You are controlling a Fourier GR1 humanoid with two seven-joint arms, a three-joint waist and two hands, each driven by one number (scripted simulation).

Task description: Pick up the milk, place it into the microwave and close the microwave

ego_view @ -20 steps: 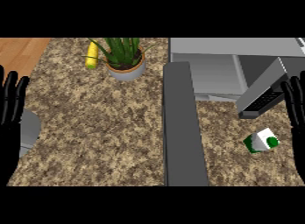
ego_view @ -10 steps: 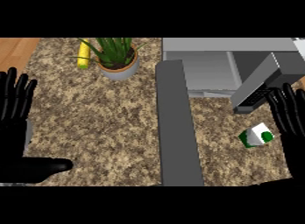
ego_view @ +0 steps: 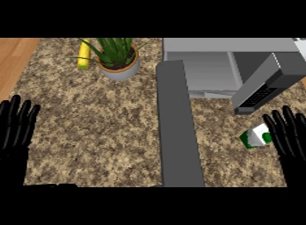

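One speckled counter [ego_view: 97,114] carries the open microwave [ego_view: 207,66]; my right hand [ego_view: 297,143], fingers straight and empty, sits just beside the milk carton [ego_view: 255,137]. I'm reaching; next, curl around it.

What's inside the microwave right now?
Nothing shows inside the microwave; its door hangs open. The far corners are hidden. The milk sits outside on the counter, beside the right robot hand.

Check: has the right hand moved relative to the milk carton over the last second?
Yes. The right hand has come in leftward toward the milk carton; its straight fingers now sit right beside the carton, not curled round it.
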